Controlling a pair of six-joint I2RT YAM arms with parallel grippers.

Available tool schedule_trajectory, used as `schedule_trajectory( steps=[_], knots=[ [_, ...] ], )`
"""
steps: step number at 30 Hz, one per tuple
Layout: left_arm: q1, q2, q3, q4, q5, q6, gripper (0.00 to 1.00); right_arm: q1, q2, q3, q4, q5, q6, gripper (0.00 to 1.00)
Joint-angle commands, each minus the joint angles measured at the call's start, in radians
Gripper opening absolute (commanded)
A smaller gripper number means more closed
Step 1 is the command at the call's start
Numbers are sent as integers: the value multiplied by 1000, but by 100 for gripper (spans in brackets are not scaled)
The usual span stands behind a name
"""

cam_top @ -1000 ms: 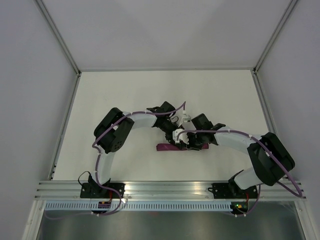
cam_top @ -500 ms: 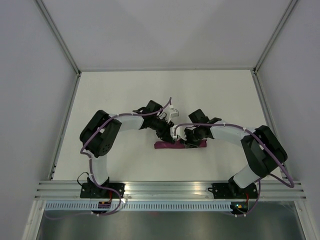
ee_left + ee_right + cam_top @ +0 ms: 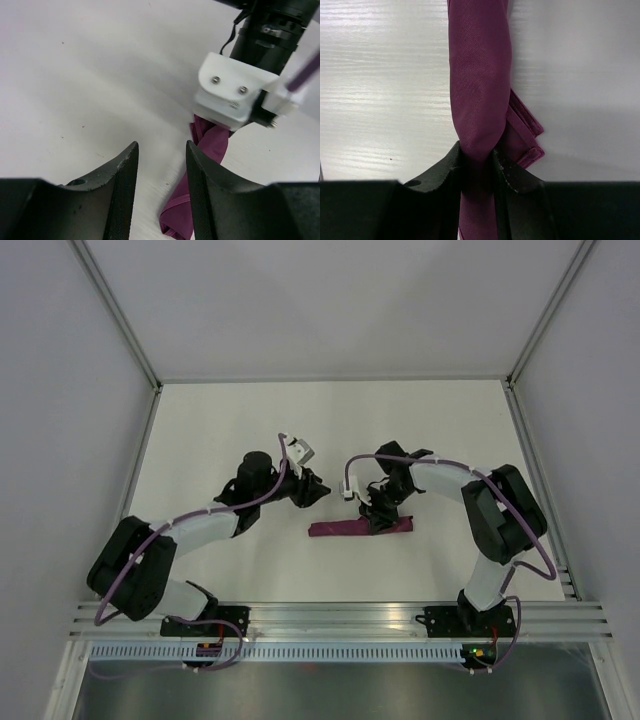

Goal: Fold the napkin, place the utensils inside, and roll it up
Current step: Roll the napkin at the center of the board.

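Note:
The napkin [image 3: 345, 529] lies as a tight plum-purple roll on the white table, running left to right. My right gripper [image 3: 381, 519] is shut on the napkin near its right part. In the right wrist view the roll [image 3: 480, 75] runs up from between the closed fingers [image 3: 520, 177], with a loose hemmed corner [image 3: 527, 135] sticking out to the right. My left gripper [image 3: 318, 491] hangs open, up and left of the roll, touching nothing. The left wrist view shows the napkin running from beyond its fingers down into the gap between them, with some bare table beside it. The utensils are hidden.
The white table [image 3: 220, 420] is bounded by a metal frame and pale walls on three sides. The right arm's white wrist housing [image 3: 232, 95] sits just above the roll in the left wrist view. The arm bases stand on a rail [image 3: 330, 618] at the near edge.
My left arm has drawn back to the left, off the napkin roll, and its jaws have widened. My right gripper stays closed on the roll.

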Motion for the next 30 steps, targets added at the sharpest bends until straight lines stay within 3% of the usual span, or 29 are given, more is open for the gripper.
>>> schedule_trajectory(
  steps=[1, 5, 10, 18, 30],
  knots=[
    [-11, -103, -111, 274, -128, -85, 48, -26, 155, -4, -222, 53, -73, 10],
    [-36, -165, -235, 393, -185, -99, 50, -58, 257, 104, -302, 38, -93, 10],
    [-169, -184, -248, 341, -286, 0, 50, -81, 339, 196, -365, 38, -85, 10],
    [-365, -56, -139, 163, -390, 223, 50, -88, 399, 263, -400, 39, -70, 10],
    [-520, 145, 70, -87, -378, 436, 51, -105, 431, 311, -400, 39, -42, 10]
  ],
)
